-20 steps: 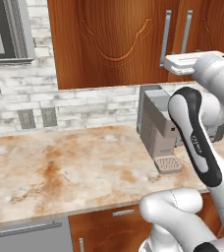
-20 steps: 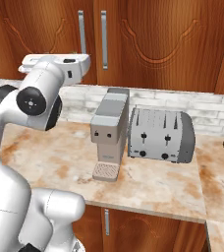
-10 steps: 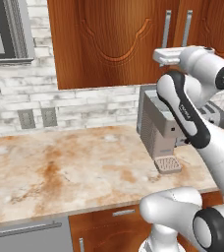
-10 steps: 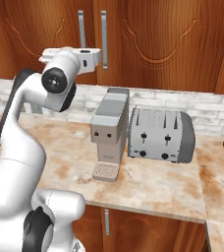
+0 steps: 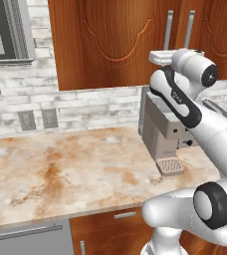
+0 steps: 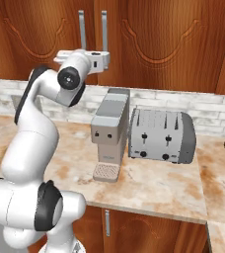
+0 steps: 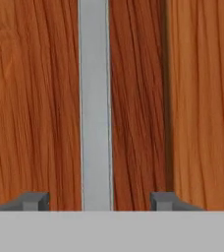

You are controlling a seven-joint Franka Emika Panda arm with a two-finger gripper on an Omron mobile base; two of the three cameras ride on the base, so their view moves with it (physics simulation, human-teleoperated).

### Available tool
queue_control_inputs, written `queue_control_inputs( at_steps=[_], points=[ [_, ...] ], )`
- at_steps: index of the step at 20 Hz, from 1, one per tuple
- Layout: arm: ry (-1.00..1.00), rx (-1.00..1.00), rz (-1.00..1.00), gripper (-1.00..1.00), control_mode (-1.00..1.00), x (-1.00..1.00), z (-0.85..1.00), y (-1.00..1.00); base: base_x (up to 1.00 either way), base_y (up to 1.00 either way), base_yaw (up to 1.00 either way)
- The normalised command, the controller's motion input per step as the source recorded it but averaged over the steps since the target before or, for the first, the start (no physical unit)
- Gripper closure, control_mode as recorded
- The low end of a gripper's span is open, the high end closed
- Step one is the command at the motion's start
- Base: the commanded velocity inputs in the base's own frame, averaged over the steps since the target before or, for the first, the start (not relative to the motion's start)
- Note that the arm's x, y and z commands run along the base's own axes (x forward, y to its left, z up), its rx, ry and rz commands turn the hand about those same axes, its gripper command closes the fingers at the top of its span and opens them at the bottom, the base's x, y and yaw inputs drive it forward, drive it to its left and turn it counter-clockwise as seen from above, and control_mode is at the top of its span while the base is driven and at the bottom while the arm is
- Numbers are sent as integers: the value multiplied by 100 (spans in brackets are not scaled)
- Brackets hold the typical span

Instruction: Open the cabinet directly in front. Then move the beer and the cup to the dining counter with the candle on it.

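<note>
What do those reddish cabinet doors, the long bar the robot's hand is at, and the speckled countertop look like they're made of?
The reddish-brown cabinet doors look like varnished wood: streaky grain and carved arches. The long vertical grey bar handle looks like brushed metal, flat and matte, though painted plastic is possible. The beige countertop with rusty-orange veining looks like polished marble or an imitation.

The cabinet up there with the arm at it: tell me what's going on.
The arm has its gripper raised to the cabinet, whose doors are shut. In the hand view, the silver handle of one door runs straight up between the two fingertips, so the jaws stand either side of it but are not clamped on it. On the counter below stand a coffee machine and a toaster.
</note>
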Motion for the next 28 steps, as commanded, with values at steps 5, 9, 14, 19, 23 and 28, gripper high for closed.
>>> queue_control_inputs(
  at_steps=[5,9,14,19,23,28],
  points=[
    [3,0,0,100,-100,60,-15,0,0,0,0],
    [0,0,-1,100,-100,-2,0,3,0,0,0],
    [0,0,-16,100,-100,-21,17,64,0,0,0],
    [0,0,-22,100,-100,-61,54,88,0,0,0],
    [0,0,-26,100,-100,-78,79,93,0,0,0],
    [0,0,-28,100,-100,-83,92,99,0,0,0]
  ],
)
